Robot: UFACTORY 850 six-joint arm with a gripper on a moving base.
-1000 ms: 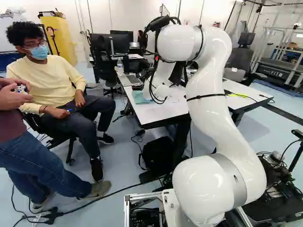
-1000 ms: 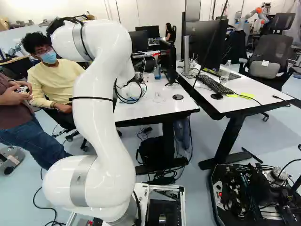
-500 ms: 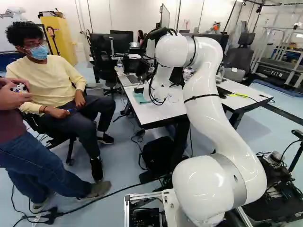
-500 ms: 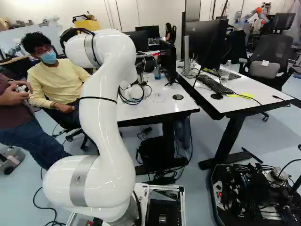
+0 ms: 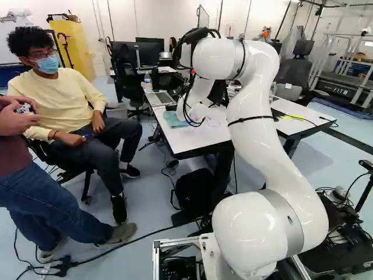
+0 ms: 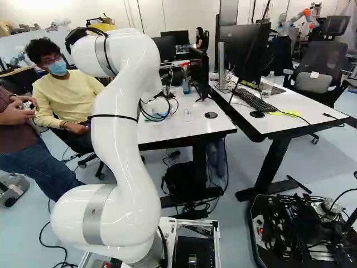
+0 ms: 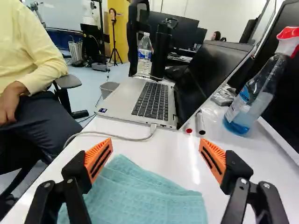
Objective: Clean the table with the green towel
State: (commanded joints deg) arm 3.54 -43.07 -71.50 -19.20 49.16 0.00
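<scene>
The wrist view showed the green towel (image 7: 145, 196) as a pale teal, waffle-textured cloth, folded in soft layers on the white table (image 7: 163, 151). It lay under the gripper (image 7: 155, 147), whose jaws stood wide apart. In the left base view, the arm (image 5: 253, 116) rose from its joint, bent forward over the table and dipped its wrist beside the towel. The right base view showed a spray bottle (image 6: 186, 84), which the left base view did not, and a keyboard (image 6: 256, 100) out of the wrist view's sight.

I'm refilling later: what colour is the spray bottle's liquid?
The liquid is blue, clearest in the wrist view.
</scene>
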